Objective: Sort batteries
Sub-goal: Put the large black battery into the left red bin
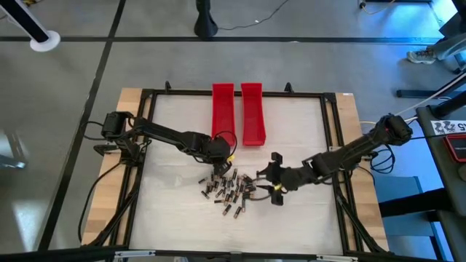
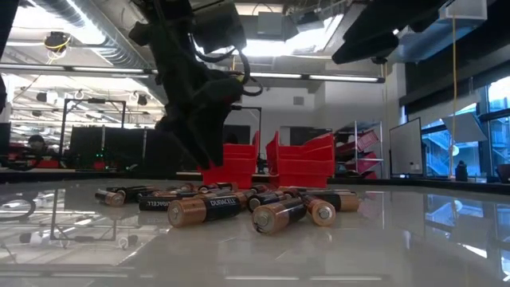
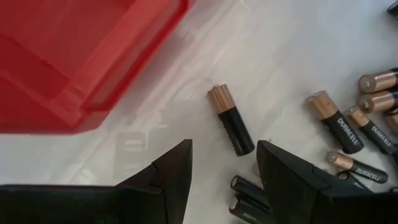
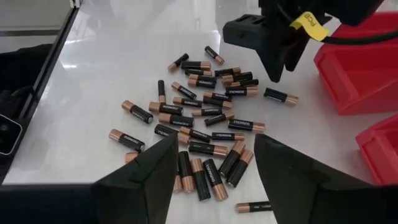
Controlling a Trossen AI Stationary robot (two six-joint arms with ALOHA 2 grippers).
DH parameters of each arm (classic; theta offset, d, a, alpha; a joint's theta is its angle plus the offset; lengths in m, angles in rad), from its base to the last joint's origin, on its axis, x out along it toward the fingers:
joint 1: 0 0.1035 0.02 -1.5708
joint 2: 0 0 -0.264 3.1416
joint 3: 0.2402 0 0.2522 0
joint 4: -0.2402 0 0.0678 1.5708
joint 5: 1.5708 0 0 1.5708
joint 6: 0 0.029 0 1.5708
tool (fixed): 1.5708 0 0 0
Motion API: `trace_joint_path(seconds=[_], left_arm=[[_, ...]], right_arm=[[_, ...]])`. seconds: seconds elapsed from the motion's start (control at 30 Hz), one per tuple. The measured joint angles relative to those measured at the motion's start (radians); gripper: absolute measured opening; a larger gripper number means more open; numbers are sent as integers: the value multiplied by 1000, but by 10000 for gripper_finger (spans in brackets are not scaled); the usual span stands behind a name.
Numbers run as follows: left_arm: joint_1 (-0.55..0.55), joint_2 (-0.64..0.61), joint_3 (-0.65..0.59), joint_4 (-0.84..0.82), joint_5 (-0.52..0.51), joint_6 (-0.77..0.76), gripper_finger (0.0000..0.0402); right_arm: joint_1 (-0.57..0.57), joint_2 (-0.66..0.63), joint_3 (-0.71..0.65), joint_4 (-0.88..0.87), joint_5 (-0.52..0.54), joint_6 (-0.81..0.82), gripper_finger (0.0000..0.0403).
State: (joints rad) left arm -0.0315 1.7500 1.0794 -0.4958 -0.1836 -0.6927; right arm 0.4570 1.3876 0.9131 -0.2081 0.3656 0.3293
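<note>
Several batteries [image 1: 229,191], dark with coppery ends, lie on their sides in a loose pile on the white table's middle; they also show in the low view [image 2: 239,209]. My left gripper [image 1: 219,166] hangs open over the pile's far left edge, pointing steeply down. Its fingers stand on either side of a single battery [image 3: 231,121] below them, without touching it. My right gripper [image 1: 262,182] hovers open at the pile's right side, slanting down over the batteries [image 4: 199,127], with nothing between its fingers. Two long red trays [image 1: 223,109] [image 1: 252,113] stand side by side beyond the pile.
A black frame [image 1: 331,98] borders the white table top. The near end of the left red tray [image 3: 81,56] lies close to my left gripper. My left gripper [image 4: 273,37] shows across the pile in the right wrist view. Bare table lies left and right of the pile.
</note>
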Motion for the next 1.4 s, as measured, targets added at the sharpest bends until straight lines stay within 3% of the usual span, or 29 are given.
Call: trace_joint_path(seconds=[0.67, 0.97, 1.4], left_arm=[[1, 0, 0, 38, -3, -35, 170], [9, 0, 0, 48, -3, -110, 170], [-11, 0, 0, 84, -51, -142, 170]], right_arm=[[-23, 0, 0, -3, 34, -56, 214], [-148, 0, 0, -30, -173, -102, 214], [-156, -1, 0, -60, -140, -67, 214]])
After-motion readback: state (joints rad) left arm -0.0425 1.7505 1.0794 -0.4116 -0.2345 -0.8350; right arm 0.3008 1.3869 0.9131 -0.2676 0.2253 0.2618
